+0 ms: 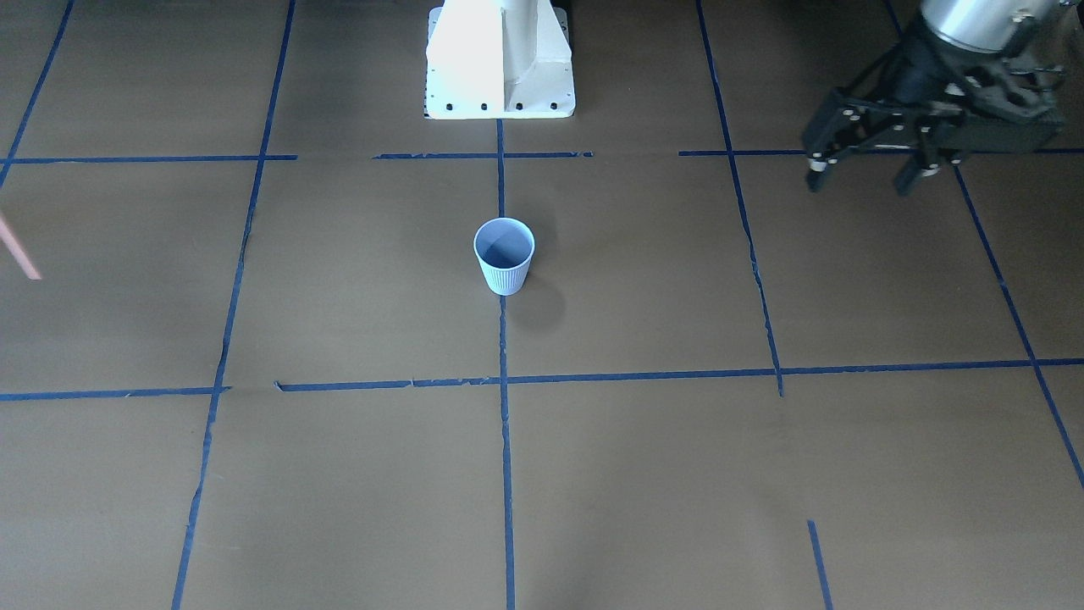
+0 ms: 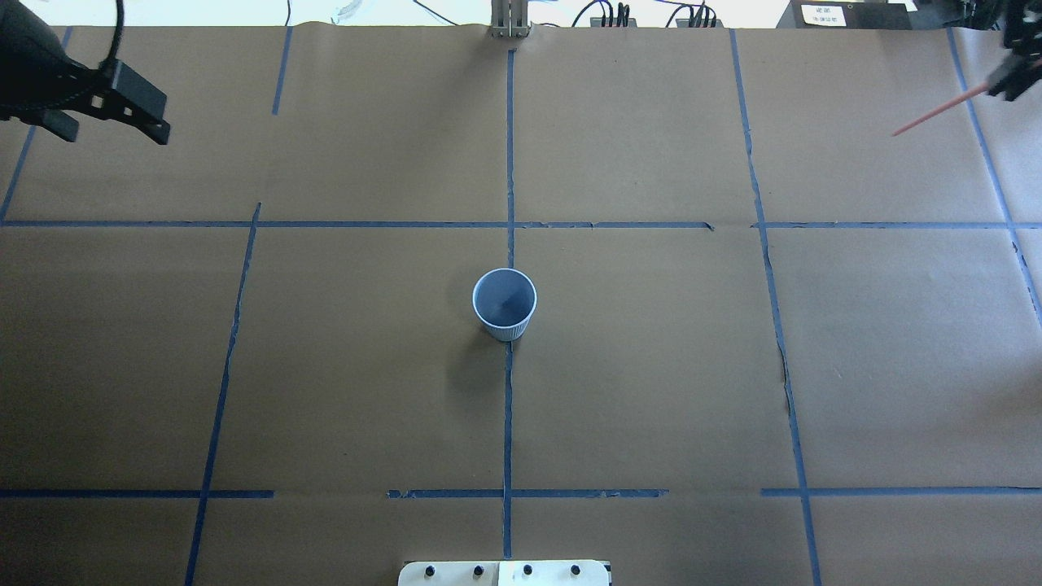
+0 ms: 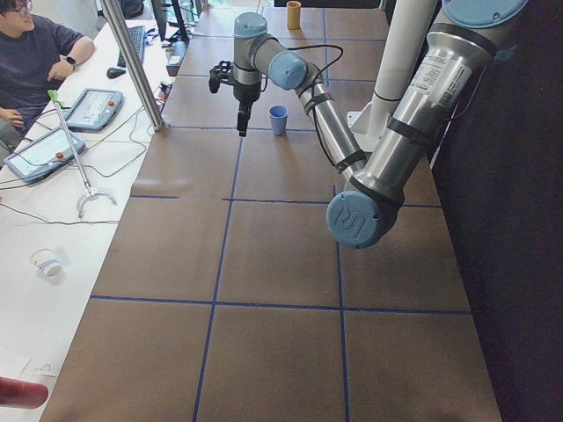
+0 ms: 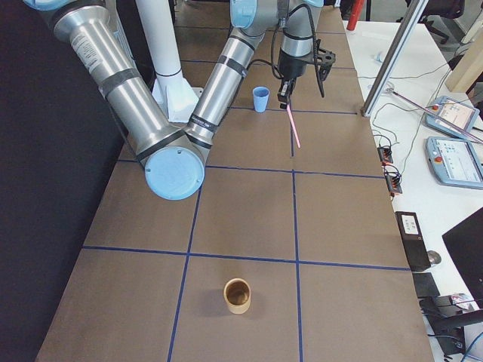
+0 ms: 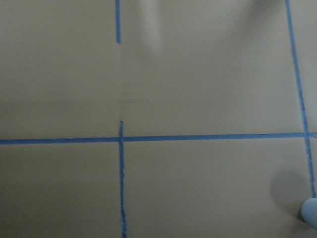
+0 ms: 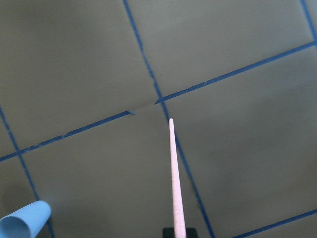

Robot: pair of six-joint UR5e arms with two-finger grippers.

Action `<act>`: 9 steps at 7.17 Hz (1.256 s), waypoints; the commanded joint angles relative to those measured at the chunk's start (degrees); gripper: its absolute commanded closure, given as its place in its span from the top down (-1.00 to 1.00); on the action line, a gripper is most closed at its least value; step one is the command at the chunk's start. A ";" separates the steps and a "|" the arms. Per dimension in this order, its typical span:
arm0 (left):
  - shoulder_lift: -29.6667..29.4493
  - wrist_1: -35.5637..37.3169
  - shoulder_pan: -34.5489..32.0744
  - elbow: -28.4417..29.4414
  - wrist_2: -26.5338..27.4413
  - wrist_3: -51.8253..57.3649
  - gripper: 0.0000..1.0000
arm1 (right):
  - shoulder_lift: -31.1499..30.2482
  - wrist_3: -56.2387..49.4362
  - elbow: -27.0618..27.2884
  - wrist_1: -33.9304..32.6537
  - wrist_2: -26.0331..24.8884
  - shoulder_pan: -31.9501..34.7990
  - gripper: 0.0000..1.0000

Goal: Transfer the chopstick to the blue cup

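right gripper [image 2: 1006,85] pinches the chopstick [image 2: 936,113] by its upper end, above the far right corner of the worktop [image 2: 651,391]; the stick hangs tip-down with a slight lean and, in the right-side view, the tip looks clear of the paper. blue cup [image 2: 505,303] stands upright and empty at the middle of the worktop, on the centre tape line [image 2: 507,423], well apart from the stick. left gripper [image 1: 862,180] hovers near the far left corner with fingers spread, holding nothing. step in hand, as judged: carry the stick across to the cup. to do it well: keep the tip higher than the rim for the whole traverse, stop with the tip over the dark inside and not over the ribbed wall, bring the stick closer to vertical, then lower and release only once the tip is well below the rim. the cup looks light, so a sideways knock from the stick would likely tip it. once let go, a stick this long will lean on the rim — release gently. room: nothing stands on the brown paper between gripper and cup, so a straight diagonal path is open. a brown cup [image 4: 238,296] sits toward the worktop's right end, off the path.
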 commanded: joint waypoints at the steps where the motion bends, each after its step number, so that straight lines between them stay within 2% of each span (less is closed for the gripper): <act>1: 3.68 0.81 -9.62 4.27 -2.53 15.42 1.00 | 10.14 17.17 -3.29 6.65 0.05 -12.67 -1.00; 2: 3.96 0.99 -15.15 8.38 -5.58 23.93 1.00 | 14.72 21.76 -5.41 7.12 0.14 -16.02 -1.00; 4: 3.88 0.81 -20.89 15.95 -6.93 34.87 1.00 | 19.75 26.61 -9.88 9.65 -0.91 -23.66 -1.00; 5: 3.88 0.81 -21.79 16.41 -6.93 36.22 1.00 | 21.16 31.68 -12.35 14.45 -2.57 -27.79 -1.00; 7: 3.97 0.81 -21.88 16.59 -6.76 37.36 1.00 | 22.23 34.18 -19.98 24.47 -7.21 -33.69 -1.00; 8: 4.05 0.81 -21.88 16.59 -6.75 37.72 1.00 | 22.06 34.89 -22.89 27.57 -8.81 -34.94 -1.00; 9: 3.97 0.81 -21.88 16.68 -6.75 37.72 1.00 | 21.45 34.98 -23.44 27.51 -8.91 -35.73 -1.00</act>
